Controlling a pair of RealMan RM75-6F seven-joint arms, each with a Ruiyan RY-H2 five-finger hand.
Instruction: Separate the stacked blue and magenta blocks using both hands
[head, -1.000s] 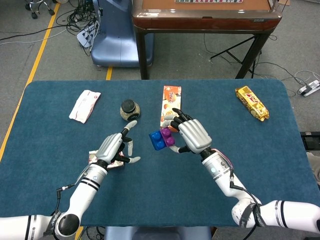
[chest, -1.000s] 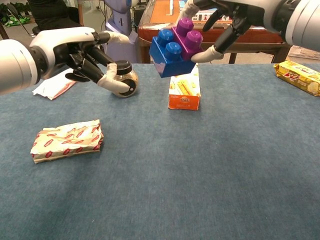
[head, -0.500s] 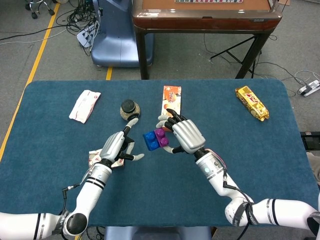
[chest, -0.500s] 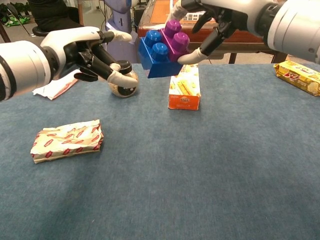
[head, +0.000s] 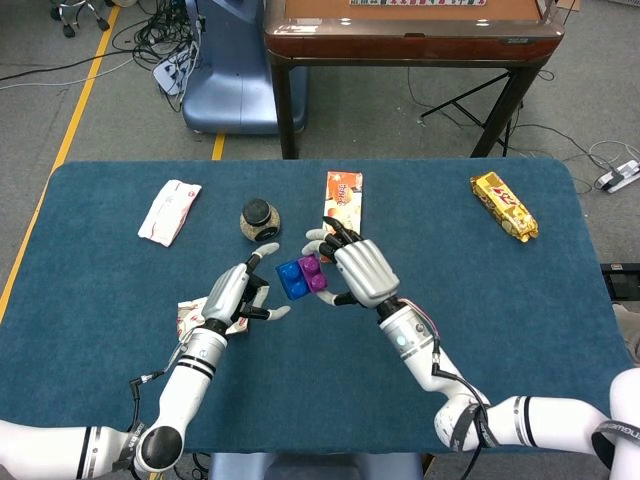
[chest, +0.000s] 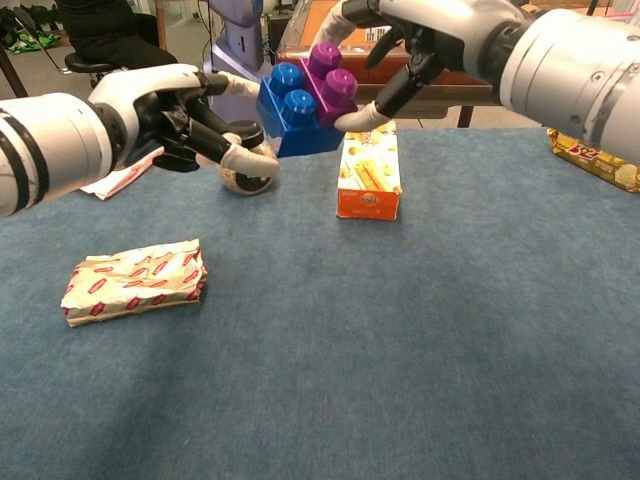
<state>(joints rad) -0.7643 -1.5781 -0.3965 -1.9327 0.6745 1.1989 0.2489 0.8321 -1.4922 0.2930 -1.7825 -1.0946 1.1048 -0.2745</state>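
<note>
1. Your right hand (head: 362, 272) holds the joined blocks in the air above the bench (head: 520, 300), fingers on the far side and the thumb on the near side of the magenta block (chest: 332, 88).
2. The blue block (chest: 288, 110) is attached to the magenta one on its left side; both are lifted off the cloth.
3. Your left hand (head: 232, 295) is spread, holding nothing, with its fingertips just beside the blue block. You cannot tell from either view whether they touch it.
4. In the head view your right hand's back is to the right of the magenta block, which is plainly visible.
5. The small jar (head: 259, 220) is partly hidden behind your left fingers in the chest view.
6. The red-and-white packet (chest: 135, 279) lies under your left wrist in the head view, mostly covered.
7. The orange box (chest: 368, 178) lies flat behind the blocks; its print is too small to read.
</note>
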